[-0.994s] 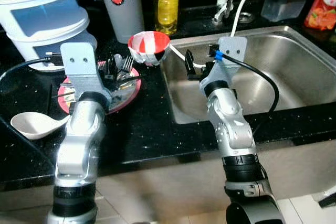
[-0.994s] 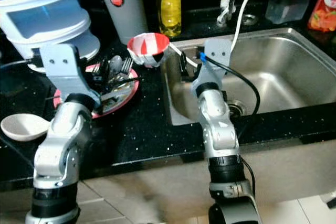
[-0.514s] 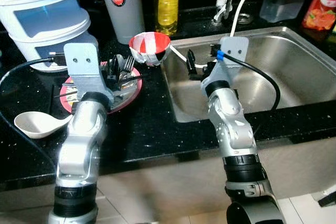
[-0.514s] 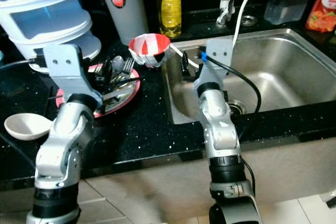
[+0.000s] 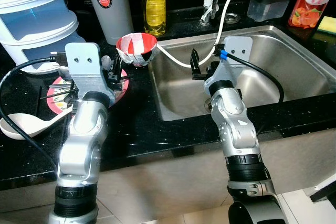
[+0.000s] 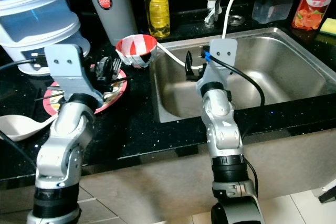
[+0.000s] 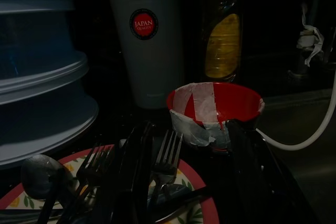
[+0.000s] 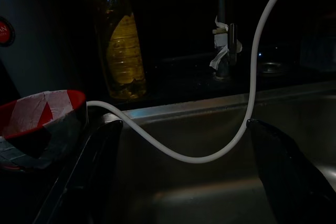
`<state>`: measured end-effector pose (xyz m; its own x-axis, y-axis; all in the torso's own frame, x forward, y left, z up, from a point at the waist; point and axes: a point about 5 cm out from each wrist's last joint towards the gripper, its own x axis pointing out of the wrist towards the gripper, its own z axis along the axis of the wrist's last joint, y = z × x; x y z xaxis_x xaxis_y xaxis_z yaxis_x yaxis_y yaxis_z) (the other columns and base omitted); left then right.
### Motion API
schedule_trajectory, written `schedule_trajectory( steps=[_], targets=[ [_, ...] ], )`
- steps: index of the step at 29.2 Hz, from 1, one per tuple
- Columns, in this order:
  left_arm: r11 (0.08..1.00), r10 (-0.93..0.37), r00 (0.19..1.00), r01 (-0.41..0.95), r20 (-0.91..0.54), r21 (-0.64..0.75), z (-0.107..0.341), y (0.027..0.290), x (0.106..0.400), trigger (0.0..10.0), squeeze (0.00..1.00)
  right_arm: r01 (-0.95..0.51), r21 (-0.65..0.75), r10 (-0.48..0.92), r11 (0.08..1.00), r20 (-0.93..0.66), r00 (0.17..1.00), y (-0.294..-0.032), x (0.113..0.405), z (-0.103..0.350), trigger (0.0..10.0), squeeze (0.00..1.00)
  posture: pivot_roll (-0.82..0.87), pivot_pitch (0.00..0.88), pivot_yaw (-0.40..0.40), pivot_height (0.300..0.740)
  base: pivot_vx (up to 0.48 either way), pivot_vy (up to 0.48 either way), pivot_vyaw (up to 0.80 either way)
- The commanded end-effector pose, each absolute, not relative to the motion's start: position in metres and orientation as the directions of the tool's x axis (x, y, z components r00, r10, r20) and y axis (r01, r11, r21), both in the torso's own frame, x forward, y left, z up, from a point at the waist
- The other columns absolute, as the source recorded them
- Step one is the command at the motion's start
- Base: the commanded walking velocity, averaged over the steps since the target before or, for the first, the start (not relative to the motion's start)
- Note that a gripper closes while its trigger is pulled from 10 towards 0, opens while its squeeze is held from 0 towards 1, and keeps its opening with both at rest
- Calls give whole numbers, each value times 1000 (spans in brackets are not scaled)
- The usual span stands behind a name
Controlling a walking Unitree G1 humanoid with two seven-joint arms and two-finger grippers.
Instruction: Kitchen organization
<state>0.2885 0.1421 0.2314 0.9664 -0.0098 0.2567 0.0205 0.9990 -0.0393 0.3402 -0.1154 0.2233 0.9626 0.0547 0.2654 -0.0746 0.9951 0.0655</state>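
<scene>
A red-and-white bowl [image 5: 136, 48] stands on the black counter at the sink's left corner. Left of it lies a pink-rimmed plate [image 5: 51, 97] carrying forks [image 7: 168, 153] and a metal spoon [image 7: 39, 171]. My left gripper [image 5: 113, 72] hovers open over the plate's right part, pointing at the bowl [image 7: 215, 111], with nothing between its fingers. My right gripper [image 5: 203, 66] hangs open and empty over the left side of the steel sink [image 5: 283, 61], just right of the bowl [image 8: 37, 114]. A white ladle-like spoon [image 5: 18, 126] lies on the counter at the far left.
A white hose [image 5: 226, 9] curves from the faucet [image 5: 208, 3] across the sink to the bowl. Behind stand stacked blue-white containers [image 5: 37, 19], a grey tumbler [image 5: 105, 3], a yellow soap bottle [image 5: 152, 3], a clear box [image 5: 268, 3] and a red bottle [image 5: 310, 3].
The whole view has shifted, so counter items sit further left in the picture. Against bowl and plate, both grippers stand slightly more to the right. Their fingers stay as they were.
</scene>
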Motion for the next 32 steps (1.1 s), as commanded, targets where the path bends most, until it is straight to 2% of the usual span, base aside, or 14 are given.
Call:
schedule_trajectory(
  steps=[1,20,32],
  targets=[
    [1000,7,967,1,253,-31,229,145,287,10000,0,-94,63,75,994,261,962,-111,341,223,10000,0,75,0,58,740,0,0,0],
    [999,9,974,-2,224,-33,217,141,284,10000,0,-108,46,93,993,251,963,-109,340,223,10000,0,72,0,29,740,0,0,0],
    [1000,-4,972,6,236,-11,218,141,285,10000,0,-111,48,96,993,251,963,-107,339,221,10000,0,77,0,39,740,0,0,0]
  ],
)
